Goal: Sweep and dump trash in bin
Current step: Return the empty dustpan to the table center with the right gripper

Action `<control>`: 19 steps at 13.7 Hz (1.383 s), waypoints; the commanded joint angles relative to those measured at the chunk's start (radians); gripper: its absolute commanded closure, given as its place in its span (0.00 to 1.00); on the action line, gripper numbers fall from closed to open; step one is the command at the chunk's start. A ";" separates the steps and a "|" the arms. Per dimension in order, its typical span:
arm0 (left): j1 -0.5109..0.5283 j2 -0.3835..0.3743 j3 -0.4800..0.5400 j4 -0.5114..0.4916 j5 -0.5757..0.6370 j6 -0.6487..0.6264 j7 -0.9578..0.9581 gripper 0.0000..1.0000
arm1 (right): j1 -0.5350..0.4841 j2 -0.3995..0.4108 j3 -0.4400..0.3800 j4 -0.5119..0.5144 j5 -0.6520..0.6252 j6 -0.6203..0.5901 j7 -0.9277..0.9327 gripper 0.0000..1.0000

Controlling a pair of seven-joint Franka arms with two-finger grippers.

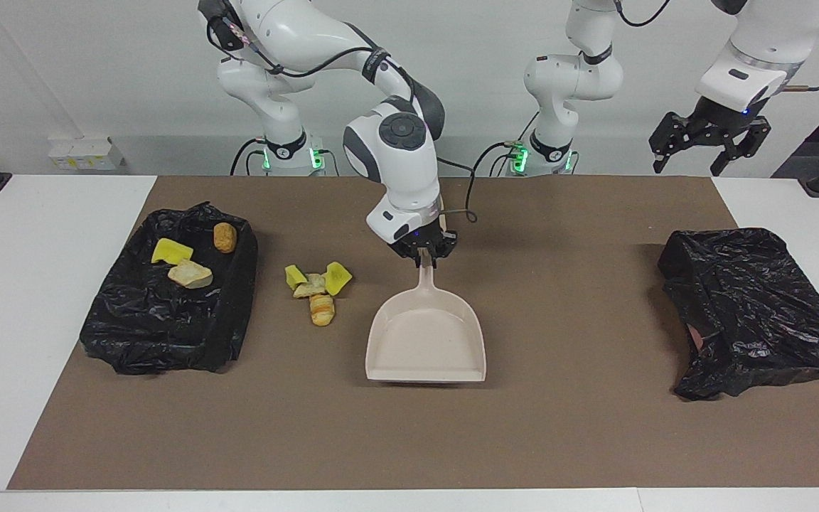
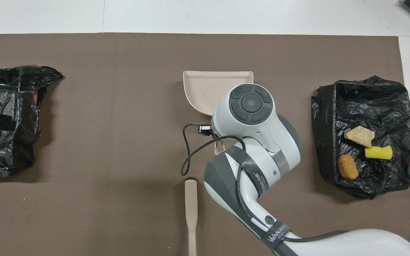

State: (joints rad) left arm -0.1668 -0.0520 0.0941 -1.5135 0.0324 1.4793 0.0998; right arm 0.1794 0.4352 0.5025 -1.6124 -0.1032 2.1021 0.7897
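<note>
Right pincer (image 1: 424,257) clamped on dustpan (image 1: 426,343) handle; left pincer (image 1: 709,146) open, waiting. Keep pan lip flat on worktop, mouth facing scraps (image 1: 316,288) before sweeping.

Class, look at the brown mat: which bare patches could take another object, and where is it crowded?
Bare: the wide stretch between the dustpan and the closed black bag at the left arm's end; also the strip along the mat's edge farthest from the robots. Crowded: between the dustpan and the open bin, where four trash scraps lie.
</note>
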 commanded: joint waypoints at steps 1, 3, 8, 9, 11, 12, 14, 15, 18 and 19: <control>0.009 -0.022 -0.008 -0.025 -0.016 0.027 0.006 0.00 | -0.006 0.085 0.056 0.040 -0.108 0.050 0.081 1.00; 0.003 -0.020 -0.010 -0.024 -0.016 0.021 0.000 0.00 | -0.008 0.102 0.059 0.037 -0.133 0.067 0.086 1.00; 0.013 -0.026 -0.019 -0.031 -0.016 0.012 0.003 0.00 | -0.012 0.129 0.062 0.028 -0.127 0.119 0.008 0.00; 0.013 -0.026 -0.019 -0.031 -0.016 0.015 0.000 0.00 | -0.014 0.117 0.064 0.025 -0.124 0.111 -0.006 0.00; 0.013 -0.026 -0.019 -0.031 -0.016 0.013 0.003 0.00 | -0.020 0.045 0.086 -0.006 -0.115 0.049 -0.004 0.00; 0.012 -0.026 -0.019 -0.031 -0.016 0.015 0.003 0.00 | -0.021 -0.011 0.091 -0.036 -0.084 0.004 -0.004 0.00; 0.012 -0.026 -0.019 -0.031 -0.016 0.010 0.003 0.00 | -0.021 -0.140 0.094 -0.122 0.021 -0.046 -0.009 0.00; 0.012 -0.026 -0.019 -0.031 -0.016 0.012 0.004 0.00 | -0.018 -0.207 0.097 -0.180 0.063 -0.071 -0.015 0.00; 0.000 -0.026 -0.019 -0.030 -0.016 0.001 -0.002 0.00 | -0.012 -0.334 0.134 -0.315 0.170 -0.105 -0.020 0.00; -0.002 -0.028 -0.020 -0.031 -0.016 -0.004 -0.003 0.00 | -0.012 -0.372 0.154 -0.357 0.190 -0.108 -0.021 0.00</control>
State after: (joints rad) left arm -0.1655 -0.0521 0.0753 -1.5137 0.0294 1.4804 0.0994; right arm 0.1825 0.1632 0.6327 -1.8402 0.0316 1.9779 0.7985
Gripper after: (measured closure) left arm 0.000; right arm 0.000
